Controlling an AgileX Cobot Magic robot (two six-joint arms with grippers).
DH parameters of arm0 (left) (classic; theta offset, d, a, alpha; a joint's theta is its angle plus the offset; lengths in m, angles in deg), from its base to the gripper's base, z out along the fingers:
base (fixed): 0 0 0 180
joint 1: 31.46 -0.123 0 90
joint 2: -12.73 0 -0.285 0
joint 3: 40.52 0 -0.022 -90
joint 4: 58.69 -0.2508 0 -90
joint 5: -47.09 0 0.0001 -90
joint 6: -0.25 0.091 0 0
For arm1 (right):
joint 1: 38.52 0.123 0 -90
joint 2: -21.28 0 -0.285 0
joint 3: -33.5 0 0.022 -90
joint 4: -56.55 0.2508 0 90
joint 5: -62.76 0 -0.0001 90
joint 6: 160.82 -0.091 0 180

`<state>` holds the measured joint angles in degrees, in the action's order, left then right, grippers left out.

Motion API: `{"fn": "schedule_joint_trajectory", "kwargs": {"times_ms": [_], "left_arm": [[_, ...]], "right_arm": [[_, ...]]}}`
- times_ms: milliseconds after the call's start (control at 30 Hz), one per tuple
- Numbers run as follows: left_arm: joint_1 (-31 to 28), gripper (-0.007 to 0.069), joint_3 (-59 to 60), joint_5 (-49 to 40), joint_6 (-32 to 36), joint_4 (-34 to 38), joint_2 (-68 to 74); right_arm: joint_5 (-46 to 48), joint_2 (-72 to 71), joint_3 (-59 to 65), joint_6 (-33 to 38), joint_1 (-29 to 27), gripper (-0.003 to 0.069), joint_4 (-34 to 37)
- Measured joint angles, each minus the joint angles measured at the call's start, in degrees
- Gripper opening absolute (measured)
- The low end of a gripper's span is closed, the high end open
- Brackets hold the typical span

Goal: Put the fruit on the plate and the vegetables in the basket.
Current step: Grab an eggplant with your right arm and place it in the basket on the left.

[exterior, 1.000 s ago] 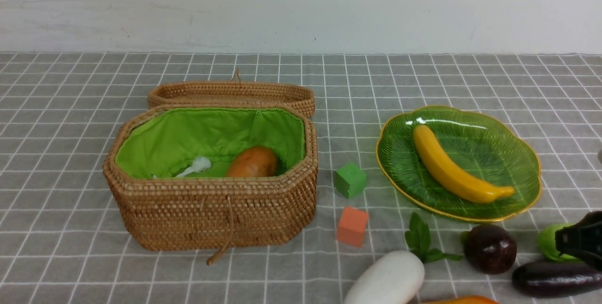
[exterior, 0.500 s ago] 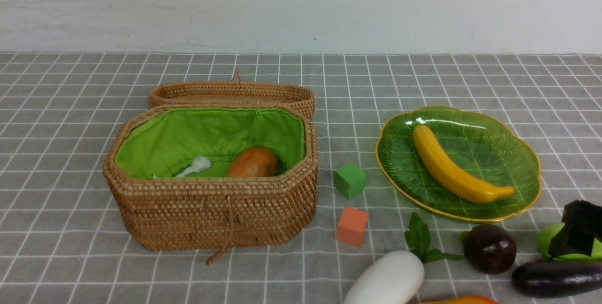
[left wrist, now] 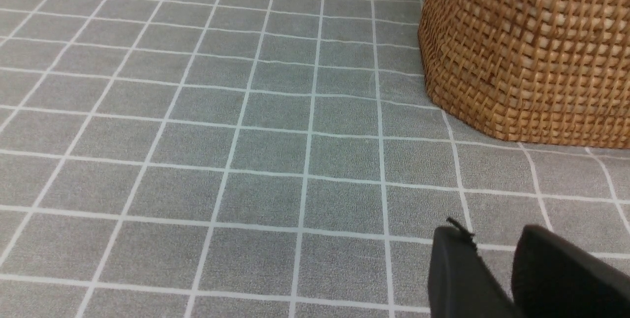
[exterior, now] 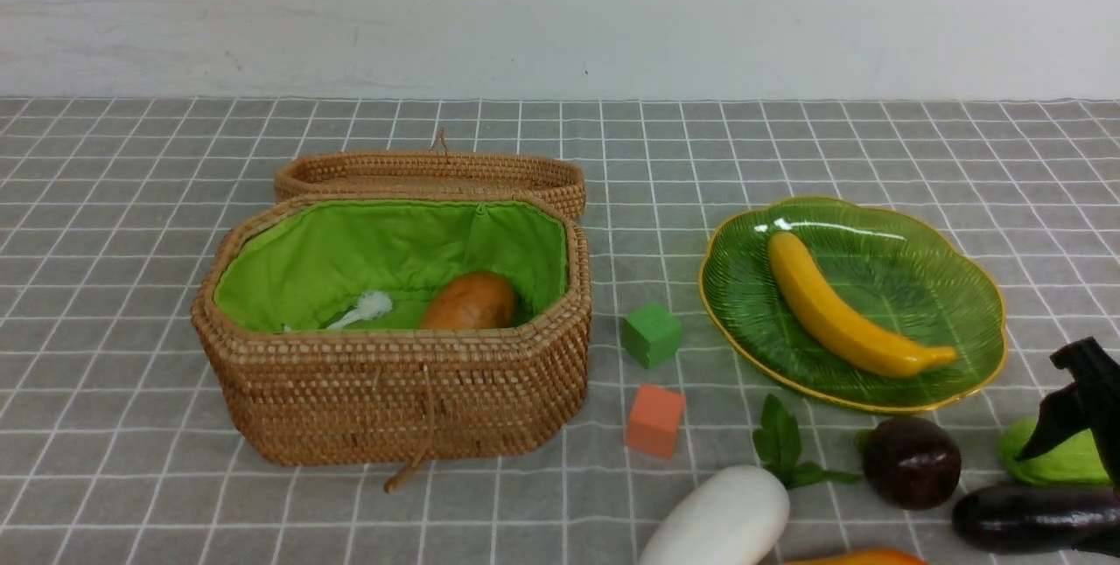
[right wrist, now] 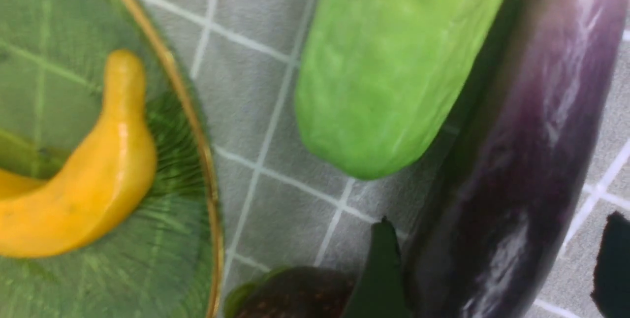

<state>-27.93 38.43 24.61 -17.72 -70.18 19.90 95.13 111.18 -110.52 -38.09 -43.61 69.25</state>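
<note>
The woven basket (exterior: pixel 394 390) stands open at the left with the potato (exterior: pixel 471 301) inside. The banana (exterior: pixel 840 311) lies on the green plate (exterior: pixel 971 285). Along the near edge lie the white radish (exterior: pixel 717 519), the maroon fruit (exterior: pixel 910 462), the gourd (exterior: pixel 1063 460), the eggplant (exterior: pixel 1024 517) and a sliver of the mango (exterior: pixel 862 558). My right gripper (exterior: pixel 1081 408) hangs at the right edge, open. In its wrist view it (right wrist: pixel 497 259) straddles the eggplant (right wrist: pixel 521 160), with a gap at one finger (right wrist: pixel 613 264). My left gripper (left wrist: pixel 487 239) is slightly open and empty above the cloth beside the basket (left wrist: pixel 531 52).
A green cube (exterior: pixel 651 334) and an orange cube (exterior: pixel 655 422) sit between basket and plate. The basket lid (exterior: pixel 429 170) lies flat behind it. The gourd (right wrist: pixel 393 72) lies right against the eggplant. A white wall bounds the far side of the checked cloth.
My right gripper has come down and turned at the right edge, over the gourd and eggplant, and its jaws stand wider. The fruit, vegetables, basket and plate have not moved.
</note>
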Motion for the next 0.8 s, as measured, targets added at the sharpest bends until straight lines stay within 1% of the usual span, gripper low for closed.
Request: {"fn": "schedule_joint_trajectory", "kwargs": {"times_ms": [133,400,533,567,633,667,800], "left_arm": [[0.00,0.0185,0.00,0.00,0.00,0.00,0.00],[0.00,0.0193,0.00,0.00,0.00,0.00,0.00],[0.00,0.0196,0.00,0.00,0.00,0.00,0.00],[0.00,0.0196,0.00,0.00,0.00,0.00,0.00],[0.00,0.0196,0.00,0.00,0.00,0.00,0.00],[0.00,0.0197,0.00,0.00,0.00,0.00,0.00],[0.00,0.0201,0.00,0.00,0.00,-0.01,0.00]], "right_arm": [[0.00,2.30,-0.09,1.44,0.00,0.0531,-0.51],[0.06,9.01,-0.62,1.69,0.00,0.0525,-2.14],[1.35,9.84,-1.24,3.14,0.00,0.0492,-2.10],[1.69,9.90,-1.28,4.58,0.00,0.0460,-1.96],[2.16,9.84,-1.28,5.74,0.00,0.0428,-1.89],[2.40,9.52,-1.28,6.96,0.00,0.0388,-1.74],[3.29,8.46,-1.00,7.69,0.00,0.0388,-0.97]]}}
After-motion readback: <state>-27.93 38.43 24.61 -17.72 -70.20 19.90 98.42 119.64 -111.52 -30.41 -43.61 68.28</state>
